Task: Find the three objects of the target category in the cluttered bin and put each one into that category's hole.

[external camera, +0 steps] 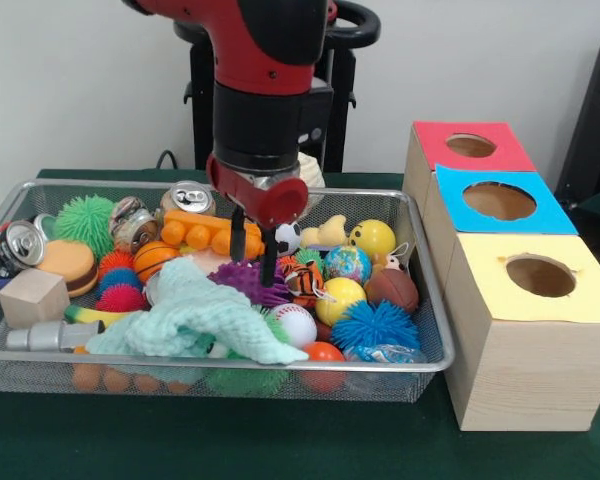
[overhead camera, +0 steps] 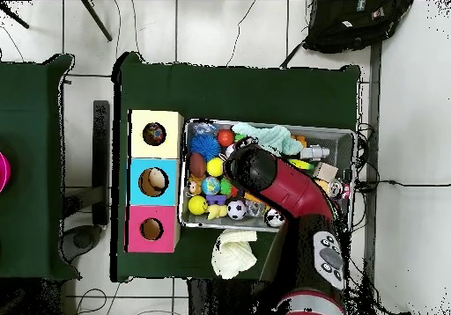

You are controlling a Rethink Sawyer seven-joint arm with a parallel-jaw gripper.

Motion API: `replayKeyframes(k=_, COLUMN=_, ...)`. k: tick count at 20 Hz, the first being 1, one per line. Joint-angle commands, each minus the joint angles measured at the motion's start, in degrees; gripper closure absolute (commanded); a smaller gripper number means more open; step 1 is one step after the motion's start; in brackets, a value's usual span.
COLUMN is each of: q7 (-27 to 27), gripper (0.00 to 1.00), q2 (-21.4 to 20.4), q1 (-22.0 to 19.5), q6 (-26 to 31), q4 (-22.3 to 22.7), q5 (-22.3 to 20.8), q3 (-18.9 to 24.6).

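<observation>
Plainly, no readable writing is seen. The pincer point(external camera: 254, 247) is held open, empty, low inside the cluttered bin point(external camera: 432, 362), above a purple spiky ball point(external camera: 248, 279); the hole point(external camera: 540, 276) lies off to its side on the counter point(external camera: 280, 440).

A dark green table point(external camera: 280, 440) carries three pale wooden boxes, with a blue-surround hole point(external camera: 499, 201) in the middle of the row and a red-surround hole point(external camera: 470, 146) farthest back. From overhead, a cream cloth point(overhead camera: 232, 252) lies crumpled on the table's edge nearest the robot base. A black backpack point(overhead camera: 357, 23) sits on the tiled floor point(overhead camera: 220, 30). A second green table point(overhead camera: 31, 166) stands apart to one side.
</observation>
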Motion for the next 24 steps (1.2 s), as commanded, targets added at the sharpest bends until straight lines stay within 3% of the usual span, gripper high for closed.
replayKeyframes(k=1, q7=2.34, gripper=0.00, q2=-3.33, q1=-1.70, q6=6.21, q4=5.62, q5=-2.38, q3=5.65)
replayKeyframes(k=6, q7=2.23, gripper=0.00, q2=-3.69, q1=-1.50, q6=6.53, q4=5.56, q5=-3.16, q3=4.70)
replayKeyframes(k=14, q7=2.63, gripper=0.00, q2=-1.12, q1=-2.78, q6=-1.23, q4=5.34, q5=-4.74, q3=5.50)
replayKeyframes(k=24, q7=5.27, gripper=0.00, q2=2.89, q1=-1.55, q6=-4.07, q4=-1.65, q5=-4.99, q3=2.55)
